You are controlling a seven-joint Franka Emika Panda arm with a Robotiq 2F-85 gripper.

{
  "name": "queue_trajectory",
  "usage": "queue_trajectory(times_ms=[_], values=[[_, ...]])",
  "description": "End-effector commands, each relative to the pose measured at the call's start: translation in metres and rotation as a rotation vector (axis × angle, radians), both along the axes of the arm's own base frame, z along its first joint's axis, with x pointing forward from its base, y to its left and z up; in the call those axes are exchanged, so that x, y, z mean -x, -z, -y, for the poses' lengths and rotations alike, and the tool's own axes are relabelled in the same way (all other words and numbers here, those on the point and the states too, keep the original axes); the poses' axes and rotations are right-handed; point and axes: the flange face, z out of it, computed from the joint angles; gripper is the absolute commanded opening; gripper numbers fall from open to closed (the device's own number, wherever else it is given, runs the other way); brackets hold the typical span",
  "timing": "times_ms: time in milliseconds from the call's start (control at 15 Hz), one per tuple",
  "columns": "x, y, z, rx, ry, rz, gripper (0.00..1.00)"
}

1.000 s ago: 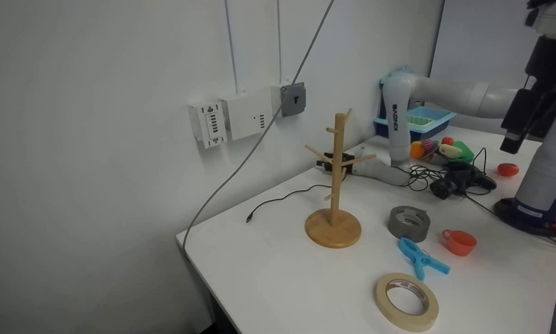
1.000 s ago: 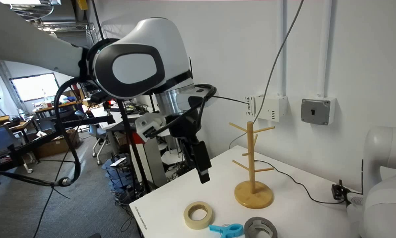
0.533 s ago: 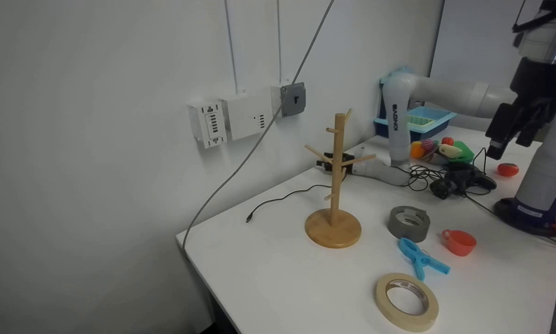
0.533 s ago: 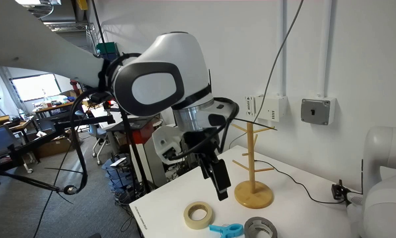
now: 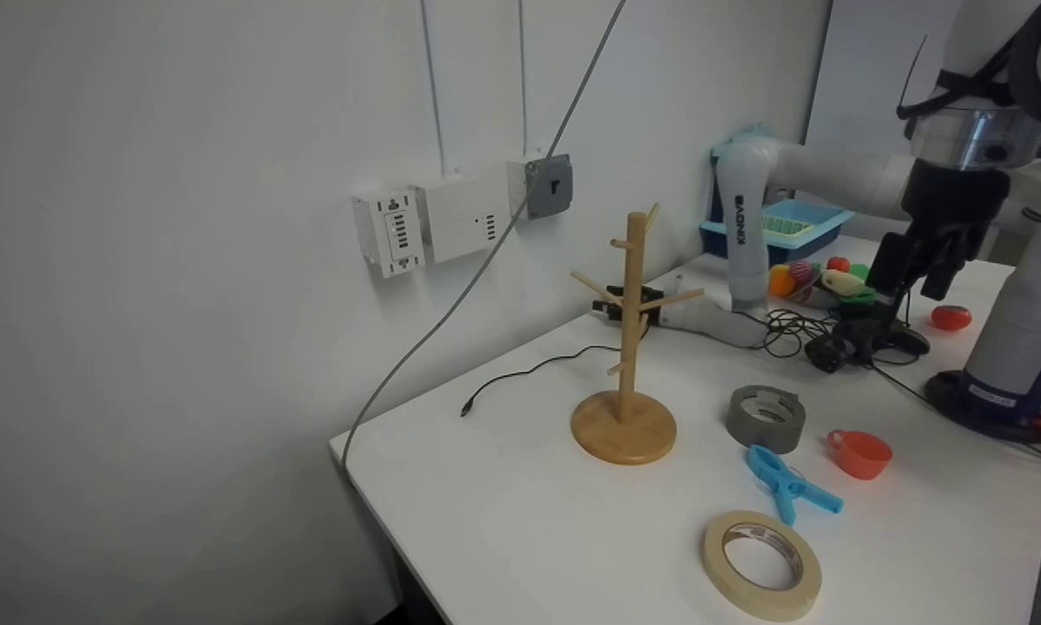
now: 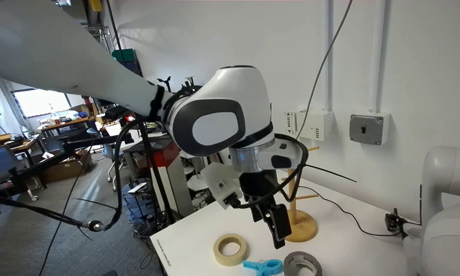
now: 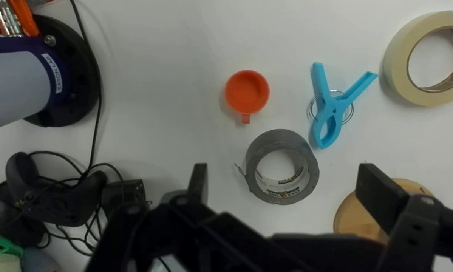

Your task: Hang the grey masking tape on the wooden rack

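On the white bench [image 5: 520, 512] in an exterior view, the grey masking tape [image 5: 765, 433] lies right of the wooden rack [image 5: 629, 347], left of my hovering tool [image 5: 912, 282]. In an exterior view the tape sits beside a blue clamp [image 6: 266, 269], below my tool. In the wrist view my fingers [image 7: 379, 196] stand wide apart, empty, the tape seen between.
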Motion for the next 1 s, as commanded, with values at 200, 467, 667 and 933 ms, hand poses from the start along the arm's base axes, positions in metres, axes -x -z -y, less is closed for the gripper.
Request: queue_trajectory(times_ms=[200,467,667,933], values=[[-0.004,-0.003,0.001,0.002,0.000,0.005,1.00],[-0.011,0.021,0.006,-0.016,-0.006,-0.023,1.00],[-0.019,0.044,0.012,-0.017,-0.020,-0.052,1.00],[-0.033,0.073,0.021,-0.018,-0.046,-0.091,1.00]])
